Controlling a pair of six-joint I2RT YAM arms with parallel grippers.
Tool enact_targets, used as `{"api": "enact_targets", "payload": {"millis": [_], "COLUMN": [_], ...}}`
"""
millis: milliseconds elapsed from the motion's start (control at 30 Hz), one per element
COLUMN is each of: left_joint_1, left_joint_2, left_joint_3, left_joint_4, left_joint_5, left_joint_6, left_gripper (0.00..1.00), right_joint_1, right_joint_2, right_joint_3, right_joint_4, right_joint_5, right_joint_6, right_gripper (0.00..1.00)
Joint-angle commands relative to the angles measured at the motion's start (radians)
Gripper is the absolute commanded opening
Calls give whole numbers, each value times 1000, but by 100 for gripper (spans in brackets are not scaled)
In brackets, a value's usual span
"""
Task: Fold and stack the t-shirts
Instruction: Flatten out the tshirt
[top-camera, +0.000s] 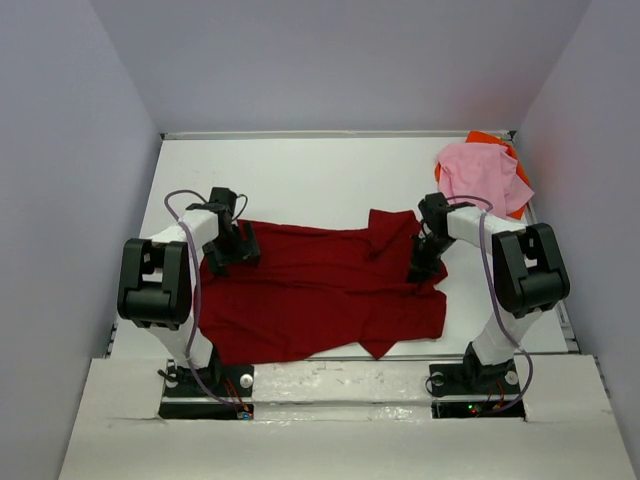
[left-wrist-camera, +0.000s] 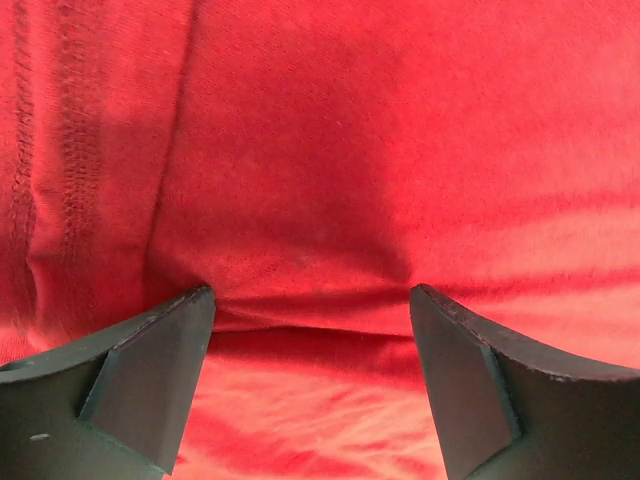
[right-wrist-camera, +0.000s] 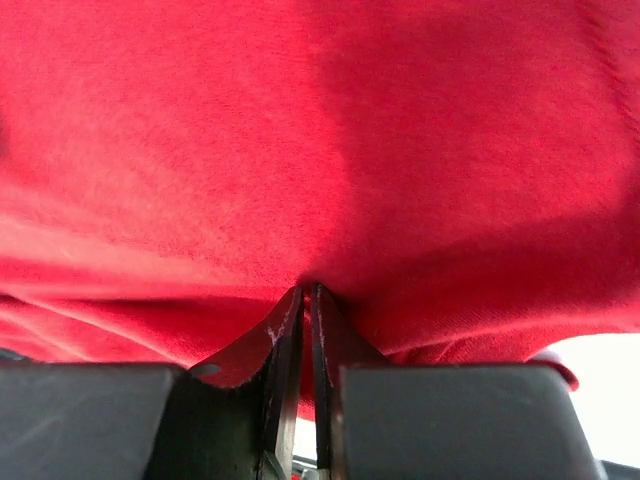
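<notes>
A: Well, starting nearest the bases, where is the dark red t-shirt (top-camera: 310, 285)?
B: It is spread out on the table (top-camera: 300, 170) between both arms. Its far right part is folded over itself, and whether that is sleeve or collar is hard to say.
A: The left gripper (left-wrist-camera: 312, 295)?
B: Its jaws stand wide apart, tips down on the cloth beside a stitched seam.
A: And the right gripper (right-wrist-camera: 306, 292)?
B: Its fingers are nearly together, with a pinch of red cloth caught at the tips. From above, the wrist hides those tips.
A: Farther back?
B: The pink t-shirt (top-camera: 480, 175) lies crumpled in the far right corner, covering most of the orange t-shirt (top-camera: 487, 137). Only orange edges show.
</notes>
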Motion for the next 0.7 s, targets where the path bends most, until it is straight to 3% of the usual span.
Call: {"api": "enact_targets", "payload": {"millis": [0, 33, 133, 233, 367, 533, 667], "left_joint_1": [-1, -1, -1, -1, -1, -1, -1], "left_joint_2": [-32, -33, -33, -30, -26, -61, -32], "left_joint_3": [-37, -31, 23, 110, 253, 428, 497], "left_joint_4": [-72, -74, -89, -109, -118, -92, -115], "left_joint_5": [-24, -21, -21, -30, 14, 72, 91], "left_joint_6": [-4, -4, -4, -4, 11, -11, -24], "left_gripper": [94, 94, 94, 96, 99, 99, 99], "right_joint_1": [3, 3, 3, 3, 3, 41, 107], "right_joint_2": [-48, -45, -51, -53, 8, 249, 439], "right_joint_3": [-35, -29, 51, 231, 586, 1013, 1125], "right_joint_4": [-48, -48, -45, -74, -199, -368, -402], "right_joint_5": [108, 114, 106, 63, 20, -26, 3], "right_joint_6": [3, 3, -5, -34, -65, -97, -117], "right_gripper": [14, 15, 31, 55, 69, 69, 68]}}
